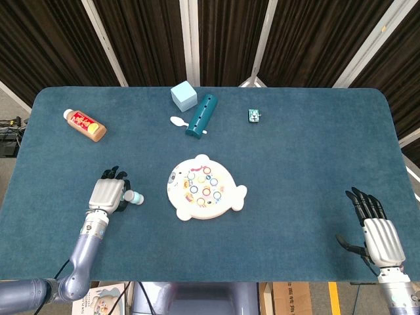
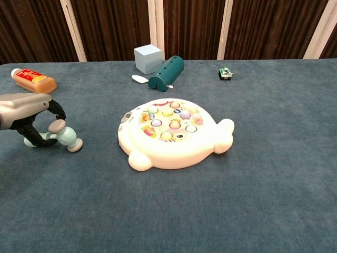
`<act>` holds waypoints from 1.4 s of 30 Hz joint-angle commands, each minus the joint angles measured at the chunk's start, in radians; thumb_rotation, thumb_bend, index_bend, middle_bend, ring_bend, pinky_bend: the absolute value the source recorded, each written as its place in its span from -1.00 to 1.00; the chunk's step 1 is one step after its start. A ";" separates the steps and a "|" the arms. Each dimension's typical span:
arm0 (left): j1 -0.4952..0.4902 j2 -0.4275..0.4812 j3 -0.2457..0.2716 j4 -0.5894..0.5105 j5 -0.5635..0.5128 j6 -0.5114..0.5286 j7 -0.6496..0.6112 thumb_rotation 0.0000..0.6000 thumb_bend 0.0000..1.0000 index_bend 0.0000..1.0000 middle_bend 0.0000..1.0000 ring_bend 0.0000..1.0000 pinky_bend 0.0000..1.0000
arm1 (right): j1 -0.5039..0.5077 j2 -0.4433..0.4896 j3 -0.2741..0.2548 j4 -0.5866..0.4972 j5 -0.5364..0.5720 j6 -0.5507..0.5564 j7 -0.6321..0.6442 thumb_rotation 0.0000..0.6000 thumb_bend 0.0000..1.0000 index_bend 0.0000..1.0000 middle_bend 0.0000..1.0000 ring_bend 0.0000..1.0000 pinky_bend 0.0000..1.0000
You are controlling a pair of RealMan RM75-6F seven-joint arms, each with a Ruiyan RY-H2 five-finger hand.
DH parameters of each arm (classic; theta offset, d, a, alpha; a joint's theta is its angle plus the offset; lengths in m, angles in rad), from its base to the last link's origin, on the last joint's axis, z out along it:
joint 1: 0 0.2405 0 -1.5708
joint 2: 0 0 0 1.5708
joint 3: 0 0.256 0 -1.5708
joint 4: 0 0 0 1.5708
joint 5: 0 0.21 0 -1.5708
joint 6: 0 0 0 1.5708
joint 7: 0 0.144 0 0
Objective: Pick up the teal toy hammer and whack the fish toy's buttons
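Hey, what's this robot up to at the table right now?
The left hand is curled over the handle of the teal toy hammer, which lies on the table to the left of the fish toy. Whether it has a firm grip is unclear, and the hammer is not lifted. The right hand rests open at the table's near right edge.
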 commanded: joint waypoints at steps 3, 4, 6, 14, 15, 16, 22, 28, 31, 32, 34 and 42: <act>0.007 0.001 0.003 -0.002 0.036 0.015 -0.029 1.00 0.08 0.19 -0.41 -0.69 -0.50 | 0.000 0.000 0.000 -0.001 -0.002 0.001 0.000 1.00 -0.52 -1.00 -1.00 -1.00 -1.00; 0.007 0.003 0.004 -0.004 0.040 0.016 -0.033 1.00 0.08 0.19 -0.40 -0.68 -0.49 | 0.000 0.000 -0.001 -0.001 -0.002 0.002 0.000 1.00 -0.52 -1.00 -1.00 -1.00 -1.00; 0.009 0.008 0.004 -0.010 0.048 0.020 -0.040 1.00 0.08 0.21 -0.38 -0.65 -0.46 | -0.001 0.000 -0.001 -0.001 -0.003 0.002 -0.001 1.00 -0.52 -1.00 -1.00 -1.00 -1.00; 0.011 0.011 0.002 -0.013 0.077 0.028 -0.066 1.00 0.11 0.26 -0.14 -0.38 -0.16 | -0.001 0.000 -0.001 0.000 -0.004 0.004 0.000 1.00 -0.52 -1.00 -1.00 -1.00 -1.00; 0.010 0.010 0.002 -0.012 0.080 0.026 -0.069 1.00 0.12 0.26 -0.12 -0.37 -0.15 | -0.001 0.000 -0.001 -0.001 -0.004 0.004 0.000 1.00 -0.52 -1.00 -1.00 -1.00 -1.00; 0.009 0.010 0.001 -0.011 0.082 0.024 -0.070 1.00 0.14 0.27 -0.10 -0.35 -0.14 | -0.001 0.000 -0.001 -0.001 -0.004 0.004 0.000 1.00 -0.52 -1.00 -1.00 -1.00 -1.00; -0.004 0.003 -0.006 -0.009 0.083 0.008 -0.074 1.00 0.19 0.27 -0.04 -0.30 -0.10 | -0.001 0.000 0.000 -0.001 -0.002 0.003 0.001 1.00 -0.52 -1.00 -1.00 -1.00 -1.00; -0.022 0.001 -0.022 -0.017 0.071 -0.004 -0.067 1.00 0.20 0.28 -0.02 -0.29 -0.08 | 0.000 0.000 0.001 0.001 0.004 0.000 0.003 1.00 -0.52 -1.00 -1.00 -1.00 -1.00; -0.034 0.003 -0.036 -0.029 0.062 -0.008 -0.061 1.00 0.21 0.29 -0.01 -0.26 -0.05 | 0.000 0.000 0.002 0.001 0.006 -0.002 0.004 1.00 -0.52 -1.00 -1.00 -1.00 -1.00; -0.038 0.004 -0.040 -0.032 0.059 -0.008 -0.059 1.00 0.21 0.30 -0.01 -0.25 -0.04 | 0.000 0.000 0.002 0.001 0.007 -0.002 0.004 1.00 -0.52 -1.00 -1.00 -1.00 -1.00; -0.048 0.007 -0.051 -0.045 0.051 -0.010 -0.051 1.00 0.21 0.30 0.00 -0.25 -0.04 | 0.000 0.000 0.003 0.000 0.010 -0.004 0.004 1.00 -0.52 -1.00 -1.00 -1.00 -1.00; -0.096 0.038 -0.115 -0.112 -0.003 -0.011 -0.020 1.00 0.21 0.31 0.03 -0.23 -0.02 | 0.001 0.001 0.005 -0.003 0.017 -0.008 0.007 1.00 -0.52 -1.00 -1.00 -1.00 -1.00</act>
